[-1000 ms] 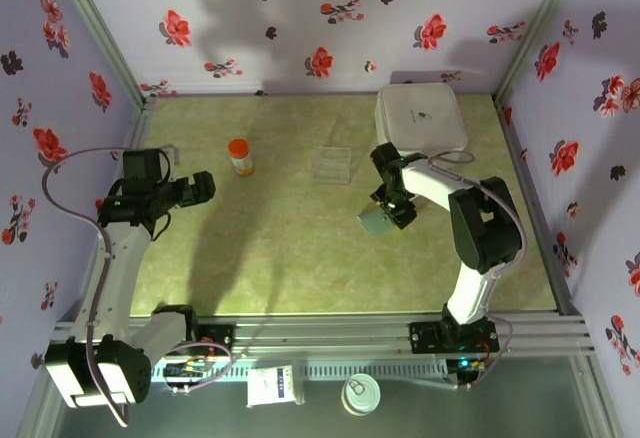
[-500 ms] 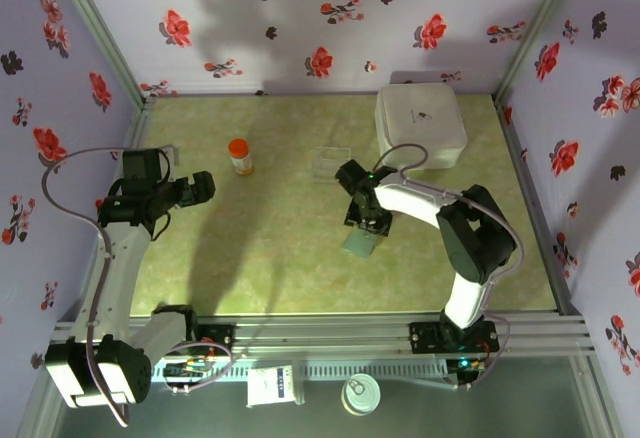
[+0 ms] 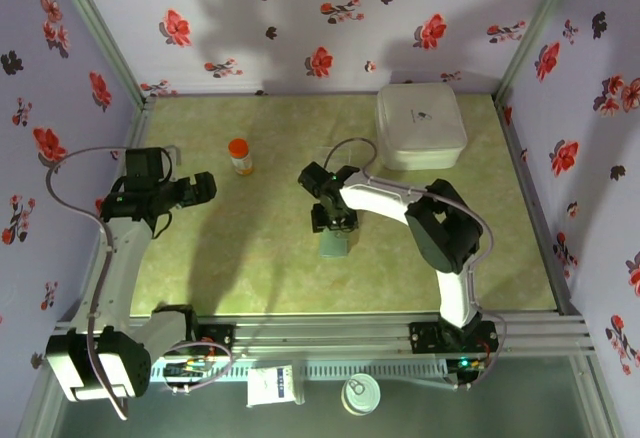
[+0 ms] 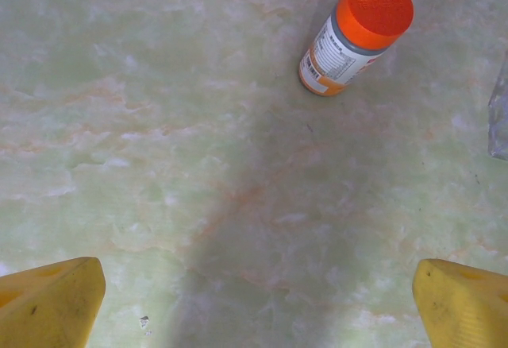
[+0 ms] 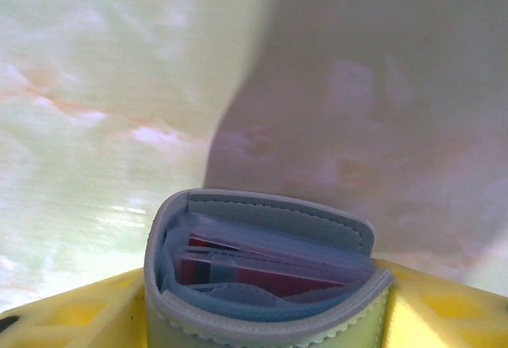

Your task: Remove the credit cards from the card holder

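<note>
Right tool [image 3: 331, 226] clamped on the card holder [image 5: 270, 222], red card [image 5: 266, 274] showing; left tool [image 4: 254, 300] apart, bottle [image 4: 355, 33] at 1 o'clock.

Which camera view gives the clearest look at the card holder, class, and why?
The right wrist view. There the card holder sits close up, pinched between yellow fingers, and its open edge shows a red card tucked inside. In the top external view it is just a small grey patch beneath the right gripper.
</note>
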`<state>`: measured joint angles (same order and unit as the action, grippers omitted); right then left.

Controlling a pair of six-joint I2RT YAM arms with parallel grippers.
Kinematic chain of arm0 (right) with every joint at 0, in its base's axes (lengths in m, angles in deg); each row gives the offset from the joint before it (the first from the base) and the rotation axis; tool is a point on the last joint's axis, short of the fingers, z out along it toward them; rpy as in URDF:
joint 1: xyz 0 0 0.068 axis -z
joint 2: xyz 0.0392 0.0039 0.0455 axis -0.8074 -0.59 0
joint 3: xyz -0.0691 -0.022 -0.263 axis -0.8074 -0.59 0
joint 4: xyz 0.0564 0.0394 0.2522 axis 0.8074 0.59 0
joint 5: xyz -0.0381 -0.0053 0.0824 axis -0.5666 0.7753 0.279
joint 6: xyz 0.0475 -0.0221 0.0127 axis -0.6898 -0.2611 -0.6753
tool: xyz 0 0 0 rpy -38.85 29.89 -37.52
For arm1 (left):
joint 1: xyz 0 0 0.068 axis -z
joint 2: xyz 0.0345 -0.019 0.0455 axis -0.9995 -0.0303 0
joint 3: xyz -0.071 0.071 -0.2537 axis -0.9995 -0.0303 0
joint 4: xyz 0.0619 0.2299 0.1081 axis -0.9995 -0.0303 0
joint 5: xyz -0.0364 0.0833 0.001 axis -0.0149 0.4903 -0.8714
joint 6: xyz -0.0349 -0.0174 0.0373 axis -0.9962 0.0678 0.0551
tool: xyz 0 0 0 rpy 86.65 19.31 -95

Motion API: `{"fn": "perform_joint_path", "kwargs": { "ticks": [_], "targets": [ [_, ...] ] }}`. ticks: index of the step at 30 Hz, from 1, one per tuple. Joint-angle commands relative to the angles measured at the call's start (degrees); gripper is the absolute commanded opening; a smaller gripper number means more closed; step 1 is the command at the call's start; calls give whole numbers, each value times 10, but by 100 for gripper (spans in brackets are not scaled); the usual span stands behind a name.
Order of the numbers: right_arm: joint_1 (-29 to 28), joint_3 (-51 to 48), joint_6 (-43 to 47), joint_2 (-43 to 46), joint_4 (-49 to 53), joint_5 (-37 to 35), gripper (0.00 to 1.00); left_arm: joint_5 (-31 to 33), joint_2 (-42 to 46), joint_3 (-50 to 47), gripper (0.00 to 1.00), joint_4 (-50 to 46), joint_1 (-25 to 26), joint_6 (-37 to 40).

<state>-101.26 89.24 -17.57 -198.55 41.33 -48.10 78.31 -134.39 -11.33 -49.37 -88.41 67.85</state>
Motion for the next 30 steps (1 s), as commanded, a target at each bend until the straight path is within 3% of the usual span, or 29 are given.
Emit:
{"fn": "perform_joint_path", "kwargs": {
  "ticks": [1, 5, 9, 17, 24, 30],
  "targets": [
    [-4, 17, 25, -27, -5, 12, 65, -11, -4, -8, 100, -12, 7, 5],
    [-9, 17, 22, -39, -23, 26, 66, -7, -3, -5, 100, -21, 24, -14],
    [-19, 16, 18, -39, -32, 34, 68, -30, 0, -14, 100, -20, 51, -81],
    [-29, 18, 17, -33, -45, 46, 71, -55, -22, -70, 100, 37, 159, -188],
    [-29, -3, 18, 19, -43, 23, 86, -54, -41, -106, 99, 109, 222, -253],
    [-29, -44, 11, 84, -64, 12, 89, -60, -84, -114, 93, 165, 268, -283]
  ]
}}
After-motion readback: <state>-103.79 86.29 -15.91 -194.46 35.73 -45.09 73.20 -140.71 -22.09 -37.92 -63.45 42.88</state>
